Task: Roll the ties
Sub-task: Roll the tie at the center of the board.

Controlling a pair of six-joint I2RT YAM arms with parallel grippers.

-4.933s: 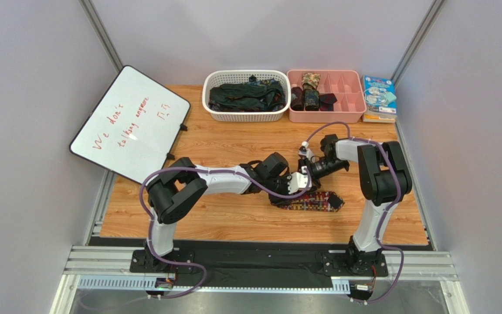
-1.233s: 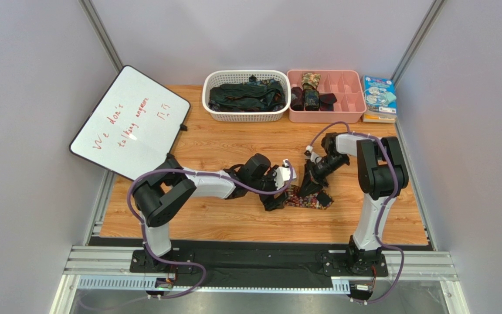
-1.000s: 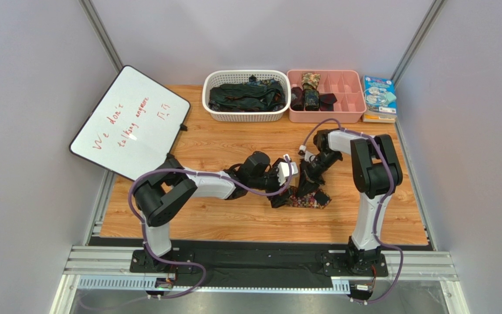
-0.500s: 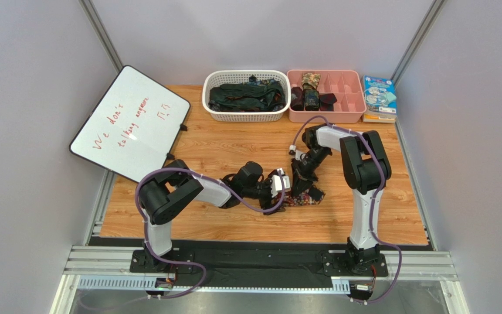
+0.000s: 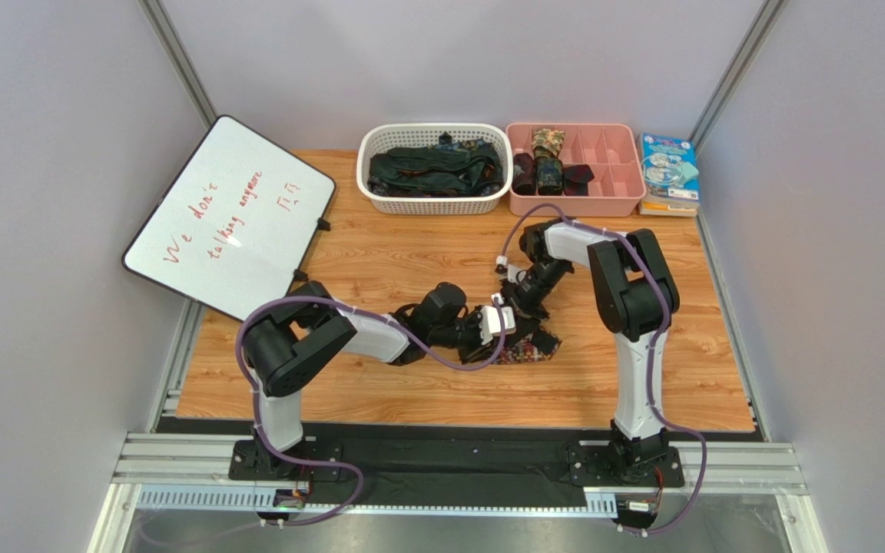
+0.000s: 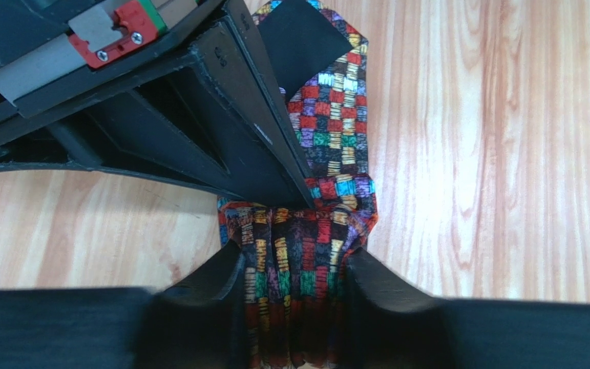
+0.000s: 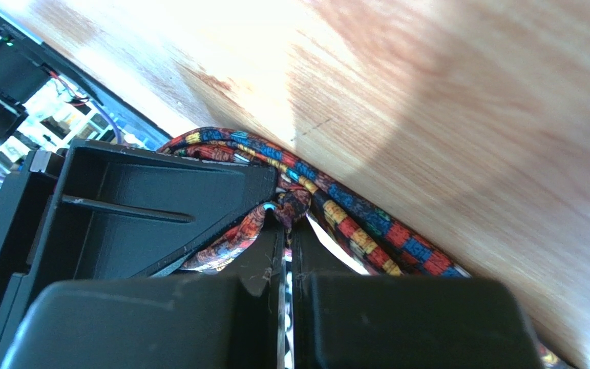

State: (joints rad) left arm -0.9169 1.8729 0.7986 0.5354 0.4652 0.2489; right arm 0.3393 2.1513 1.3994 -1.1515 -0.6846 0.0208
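Necktie (image 6: 329,154) of red, orange, yellow and green checked fabric lies bunched mid-way on the wooden table (image 5: 389,259); left gripper (image 6: 294,304) squeezes its folded end between both fingers (image 6: 386,300), right gripper (image 7: 284,231), jaws together, pinches a fold

Top view looked down on the whole tabletop (image 5: 413,259), wrist views sat close on the tie (image 6: 313,261), shared by all.

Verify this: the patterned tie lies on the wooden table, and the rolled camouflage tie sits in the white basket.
Wrong place: the rolled camouflage tie sits in the pink divided tray, not the white basket, as the top external view shows. The patterned tie does lie on the wooden table.
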